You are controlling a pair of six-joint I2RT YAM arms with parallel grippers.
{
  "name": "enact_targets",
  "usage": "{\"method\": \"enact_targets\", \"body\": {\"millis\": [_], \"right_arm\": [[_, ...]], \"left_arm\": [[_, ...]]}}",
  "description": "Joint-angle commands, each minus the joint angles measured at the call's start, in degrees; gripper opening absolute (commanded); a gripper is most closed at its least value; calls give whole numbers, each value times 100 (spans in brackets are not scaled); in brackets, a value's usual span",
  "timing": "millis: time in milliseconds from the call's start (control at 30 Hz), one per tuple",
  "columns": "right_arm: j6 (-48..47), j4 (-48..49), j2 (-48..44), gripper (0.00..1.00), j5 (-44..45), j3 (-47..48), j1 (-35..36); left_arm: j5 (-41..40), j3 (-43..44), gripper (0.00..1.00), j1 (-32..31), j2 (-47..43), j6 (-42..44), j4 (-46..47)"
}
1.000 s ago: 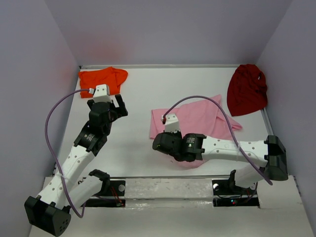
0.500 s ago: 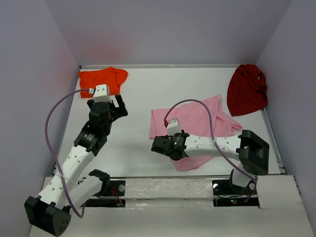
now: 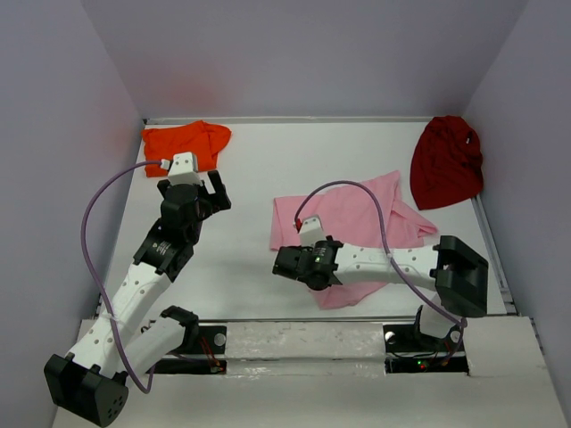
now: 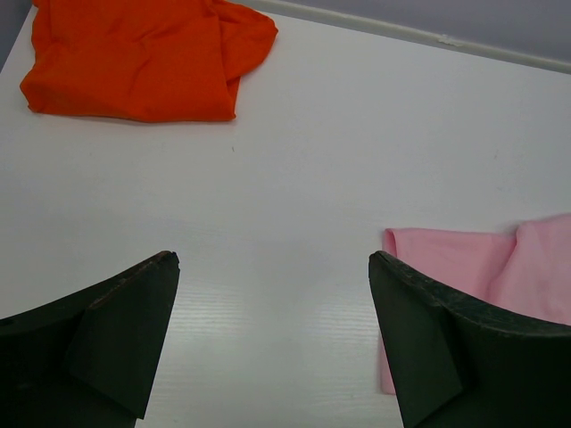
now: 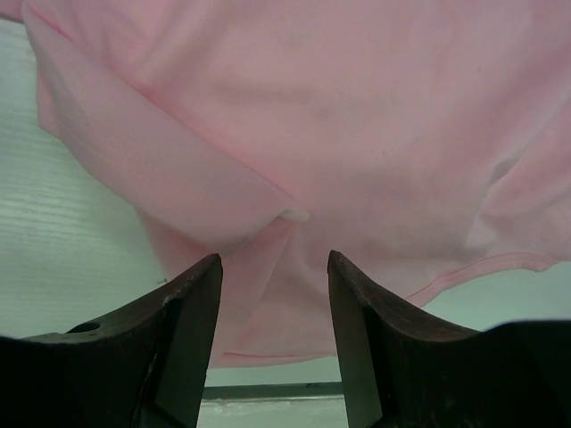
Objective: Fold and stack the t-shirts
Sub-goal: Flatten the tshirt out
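The light pink t-shirt (image 3: 357,216) lies spread in the middle of the table, partly folded over itself. My right gripper (image 3: 287,264) hovers low over its near left part, open, with pink cloth (image 5: 339,107) lying loose below and beyond the jaws and nothing pinched between them. The bright orange t-shirt (image 3: 183,143) lies bunched at the far left corner, also in the left wrist view (image 4: 143,58). The dark red t-shirt (image 3: 446,160) is heaped at the far right. My left gripper (image 3: 217,194) hangs wide open and empty over bare table, between the orange and pink shirts (image 4: 473,259).
Grey walls close in the table on the left, back and right. A raised rail (image 3: 312,119) runs along the far edge. Purple cables (image 3: 343,189) loop above both arms. The white table surface (image 4: 294,160) lies between the shirts.
The right gripper went from shut to open, letting go of the pink t-shirt, and moved lower. The left arm stayed still.
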Motion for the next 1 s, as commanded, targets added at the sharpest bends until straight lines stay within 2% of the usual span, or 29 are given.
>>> {"method": "enact_targets", "body": {"millis": [0, 233, 967], "right_arm": [[23, 269, -112, 56, -142, 151, 258], [76, 559, 257, 56, -441, 160, 575], [586, 366, 1163, 56, 262, -34, 514]], "left_arm": [[-62, 2, 97, -37, -88, -6, 132], [-62, 2, 97, -37, -79, -6, 123], [-71, -6, 97, -81, -132, -15, 123]]}}
